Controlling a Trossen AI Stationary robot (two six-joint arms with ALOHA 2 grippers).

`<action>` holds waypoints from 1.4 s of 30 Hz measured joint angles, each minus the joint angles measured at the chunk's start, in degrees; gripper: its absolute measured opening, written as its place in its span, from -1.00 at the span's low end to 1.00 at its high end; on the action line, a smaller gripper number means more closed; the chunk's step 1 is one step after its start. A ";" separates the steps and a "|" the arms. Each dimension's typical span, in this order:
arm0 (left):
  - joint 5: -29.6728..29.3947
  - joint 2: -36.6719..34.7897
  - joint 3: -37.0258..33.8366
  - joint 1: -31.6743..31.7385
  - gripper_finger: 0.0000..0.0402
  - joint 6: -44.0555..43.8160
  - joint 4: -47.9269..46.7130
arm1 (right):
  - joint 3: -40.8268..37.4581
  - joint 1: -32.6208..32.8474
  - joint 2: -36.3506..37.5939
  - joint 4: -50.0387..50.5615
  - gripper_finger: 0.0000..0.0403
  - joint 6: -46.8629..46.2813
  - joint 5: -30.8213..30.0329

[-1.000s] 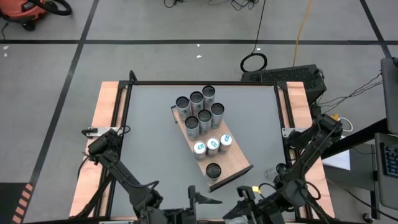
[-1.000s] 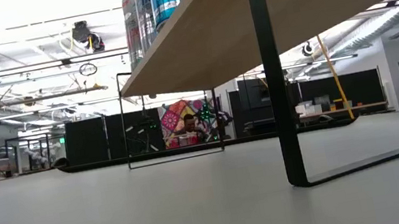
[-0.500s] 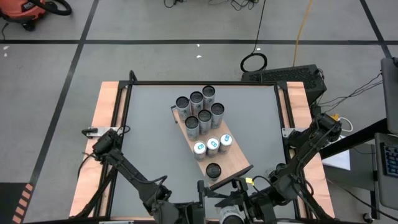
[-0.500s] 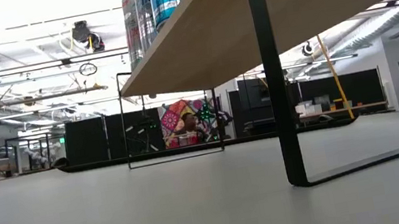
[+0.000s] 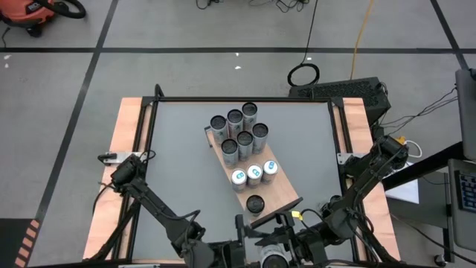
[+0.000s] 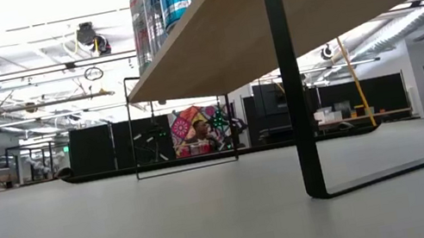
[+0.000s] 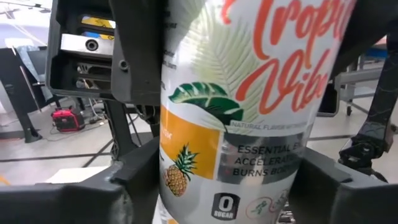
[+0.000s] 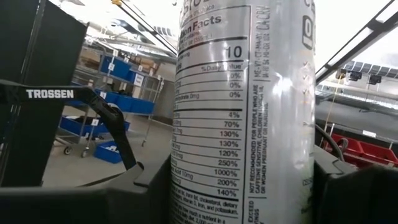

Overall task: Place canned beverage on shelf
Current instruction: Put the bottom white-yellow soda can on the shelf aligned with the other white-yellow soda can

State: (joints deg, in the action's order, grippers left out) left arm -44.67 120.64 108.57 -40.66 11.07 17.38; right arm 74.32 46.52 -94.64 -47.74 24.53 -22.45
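A tall silver canned beverage [image 7: 236, 106] with a pineapple print stands upright in the air over the table's near edge; its top [image 5: 271, 260] shows in the high view. My right gripper [image 8: 239, 186] is shut on it. My left gripper [image 7: 230, 190] faces it from the other side, open, one finger close on either side of the can's lower part. The shelf [image 5: 279, 195], a light wood board on black legs [image 6: 300, 121], stands mid-table. Several cans [image 5: 242, 134] are on it. My right gripper pinches the can's round side [image 8: 186, 186] between its two fingers, coming roughly level from the table's right. In the left wrist view its dark fingers [image 7: 140, 56] sit on the can's upper half. The can is upright and lifted clear of the table. My left gripper: I cannot tell whether its fingers [image 7: 134, 186] touch the can.
The near end of the shelf board holds one dark-topped can [image 5: 255, 202], with bare board [image 5: 286, 201] beside it. The grey tabletop [image 5: 178, 171] lies to the shelf's left and right. Under the board, the low view shows open table between the legs.
My two grippers have come together at the near edge. The left went toward the table's right and the right toward its left with the can. The can now stands between both grippers. Both have moved a little in the last half second.
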 joint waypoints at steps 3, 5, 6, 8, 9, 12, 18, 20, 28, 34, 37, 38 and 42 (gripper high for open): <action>-0.36 0.00 0.00 -0.14 0.22 0.23 -0.17 | 0.00 0.00 0.01 0.38 -0.02 -0.08 -0.23; -0.40 0.00 0.00 -0.29 0.22 0.24 -0.19 | 0.04 0.00 0.01 0.63 -0.02 -0.08 -0.22; -0.45 0.00 0.00 -0.39 0.22 0.23 -0.19 | 0.07 0.00 0.01 0.82 -0.02 -0.08 -0.20; -0.68 0.00 0.00 -0.65 0.23 0.19 -0.21 | 0.07 0.02 0.01 1.01 -0.02 -0.27 -0.24; -0.89 0.02 0.00 -0.76 0.25 0.04 -0.24 | 0.07 0.03 0.01 1.10 0.00 -0.70 -0.30; -1.13 0.07 0.00 -1.15 0.29 -0.70 -0.60 | 0.09 0.24 0.05 2.00 0.08 -2.39 -1.28; -2.41 0.13 -0.02 -1.88 0.31 -4.64 -3.48 | 0.11 2.79 0.44 3.71 0.33 -3.24 -8.50; -2.72 0.13 -0.02 -1.95 0.31 -5.93 -4.89 | 0.10 3.75 0.64 3.96 0.39 -2.59 -10.81; -2.84 0.13 -0.02 -1.66 0.31 -8.03 -5.99 | 1.28 4.98 4.46 11.15 0.42 -3.91 -13.51; -2.88 0.18 -0.02 -1.23 0.32 -9.20 -6.61 | 9.01 4.94 5.17 30.08 0.37 -10.34 -13.51; -3.18 0.28 -0.02 -0.89 0.32 -9.64 -7.50 | 11.54 4.50 4.84 34.83 0.35 -11.60 -13.51; -3.32 0.28 -0.02 -0.78 0.32 -10.16 -7.83 | 11.75 4.48 4.82 35.13 0.35 -11.58 -13.51; -3.43 0.28 -0.02 -0.67 0.32 -10.63 -7.91 | 12.79 4.66 4.76 35.64 0.31 -10.91 -13.54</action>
State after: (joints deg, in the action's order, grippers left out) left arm -48.10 120.92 108.55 -41.34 0.44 9.47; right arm 87.11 51.18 -89.89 -12.10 13.62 -36.00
